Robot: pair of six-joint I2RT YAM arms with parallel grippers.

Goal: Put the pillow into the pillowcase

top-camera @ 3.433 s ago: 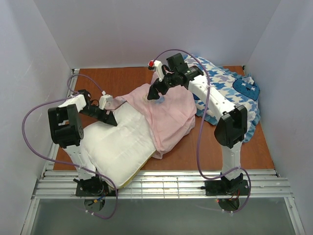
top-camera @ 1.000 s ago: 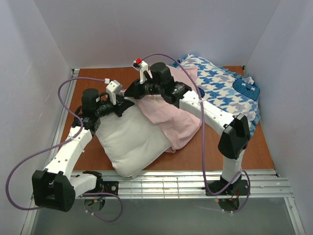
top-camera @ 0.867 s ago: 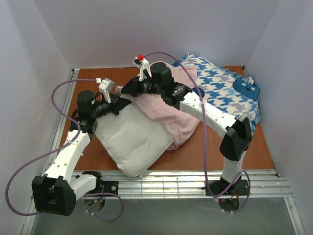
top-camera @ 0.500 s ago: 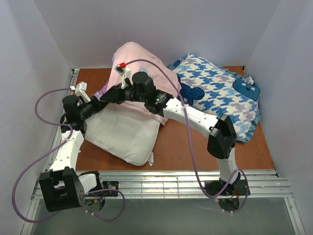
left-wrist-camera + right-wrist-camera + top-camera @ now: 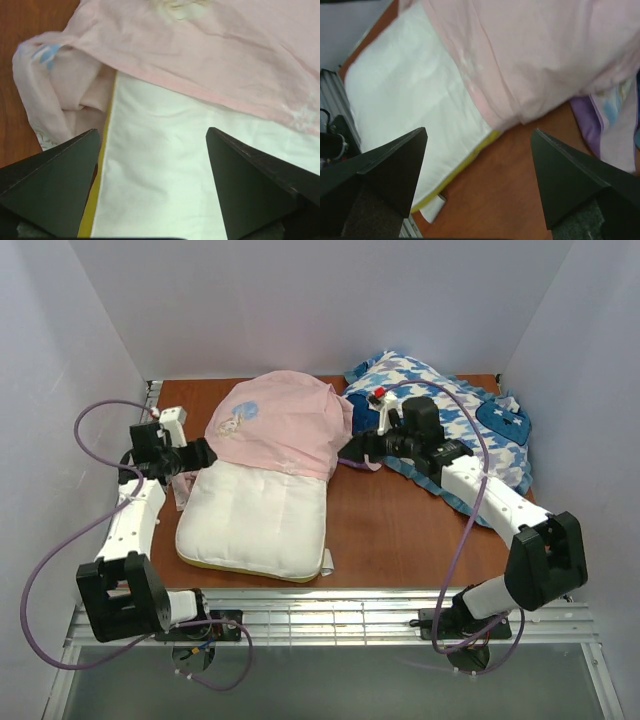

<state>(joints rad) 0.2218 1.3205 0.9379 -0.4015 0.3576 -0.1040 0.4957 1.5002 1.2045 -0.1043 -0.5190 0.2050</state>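
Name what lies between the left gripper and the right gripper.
In the top view, the pink pillowcase, covering the pillow's far end, spans that gap.

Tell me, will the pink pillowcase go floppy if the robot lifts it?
Probably floppy: the pillowcase lies wrinkled and drapes over the pillow. It looks thin, so likely light. Pushed, it would probably bunch up, as it does at its left end.

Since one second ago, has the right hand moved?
Yes. In the top view the right hand has gone right, off the pillowcase, toward the blue-and-white cushion, which stayed in place. It now stands open.
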